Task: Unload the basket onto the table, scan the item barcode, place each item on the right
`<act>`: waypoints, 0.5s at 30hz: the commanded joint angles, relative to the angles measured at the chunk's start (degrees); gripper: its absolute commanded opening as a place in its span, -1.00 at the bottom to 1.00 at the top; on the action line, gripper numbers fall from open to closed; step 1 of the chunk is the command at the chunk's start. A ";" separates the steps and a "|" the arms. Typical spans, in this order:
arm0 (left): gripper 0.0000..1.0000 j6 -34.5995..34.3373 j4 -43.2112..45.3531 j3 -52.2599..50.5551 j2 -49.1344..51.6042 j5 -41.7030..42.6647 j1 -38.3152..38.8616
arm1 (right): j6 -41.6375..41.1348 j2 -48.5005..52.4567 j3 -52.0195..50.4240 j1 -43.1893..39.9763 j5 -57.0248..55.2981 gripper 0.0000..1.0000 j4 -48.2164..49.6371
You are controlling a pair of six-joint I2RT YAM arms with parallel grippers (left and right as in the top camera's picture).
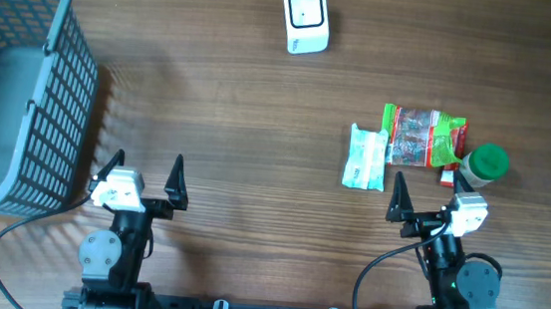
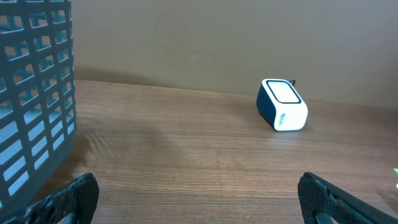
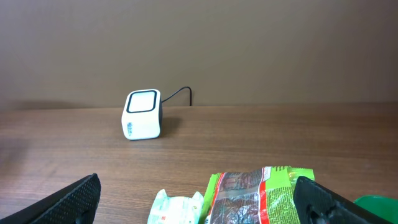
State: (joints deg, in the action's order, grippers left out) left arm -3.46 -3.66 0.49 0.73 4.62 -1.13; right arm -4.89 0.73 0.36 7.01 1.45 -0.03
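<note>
One snack packet (image 1: pixel 423 137) lies just beyond the right end effector (image 1: pixel 422 190).

White scanner (image 1: pixel 304 18) upright, snack packet (image 1: pixel 423 137) flat

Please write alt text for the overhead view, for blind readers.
Left gripper and right gripper hang open and empty over a wooden table. Near the right one are a white packet, green snack bag and green-capped bottle; a white scanner stands beyond, a grey basket left.

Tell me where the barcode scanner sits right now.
In the overhead view the white scanner stands near the table's far edge, about midway across, between the grey basket on the left and the green snack packet on the right.
</note>
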 commanded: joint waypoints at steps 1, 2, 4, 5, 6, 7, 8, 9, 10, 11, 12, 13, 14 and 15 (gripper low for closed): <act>1.00 1.14 -0.26 -0.15 -0.46 1.53 0.28 | 0.37 -0.52 -0.07 -0.28 0.31 0.99 0.17; 1.00 1.14 -0.26 -0.15 -0.46 1.53 0.28 | 0.37 -0.52 -0.07 -0.28 0.31 0.99 0.17; 1.00 1.14 -0.26 -0.15 -0.46 1.53 0.28 | 0.39 -0.52 -0.07 -0.28 0.31 0.99 0.17; 1.00 1.14 -0.26 -0.15 -0.46 1.53 0.28 | 0.37 -0.52 -0.07 -0.28 0.31 0.99 0.17; 1.00 1.14 -0.26 -0.15 -0.46 1.53 0.28 | 0.35 -0.52 -0.07 -0.28 0.31 0.99 0.17; 1.00 1.14 -0.26 -0.15 -0.46 1.53 0.28 | 0.37 -0.52 -0.07 -0.28 0.31 0.99 0.17; 0.99 1.14 -0.26 -0.15 -0.46 1.53 0.28 | 0.37 -0.52 -0.07 -0.28 0.31 0.99 0.17; 1.00 1.14 -0.26 -0.15 -0.46 1.53 0.28 | 0.37 -0.52 -0.07 -0.28 0.31 0.99 0.17; 1.00 1.14 -0.26 -0.15 -0.46 1.53 0.28 | 0.39 -0.52 -0.07 -0.28 0.31 0.99 0.17; 1.00 1.14 -0.26 -0.15 -0.46 1.53 0.28 | 0.37 -0.52 -0.07 -0.28 0.31 0.99 0.17; 1.00 1.14 -0.26 -0.15 -0.46 1.53 0.28 | 0.37 -0.52 -0.07 -0.28 0.31 0.99 0.17; 1.00 1.14 -0.26 -0.15 -0.46 1.53 0.28 | 0.37 -0.52 -0.07 -0.28 0.31 0.99 0.17; 1.00 1.14 -0.26 -0.15 -0.46 1.53 0.28 | 0.37 -0.52 -0.07 -0.28 0.31 0.99 0.17; 1.00 1.14 -0.26 -0.15 -0.46 1.53 0.28 | 0.37 -0.52 -0.07 -0.28 0.31 0.99 0.17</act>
State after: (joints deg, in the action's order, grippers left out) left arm -3.44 -3.66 0.49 0.73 4.62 -1.13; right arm -4.89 0.73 0.36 7.01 1.45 -0.03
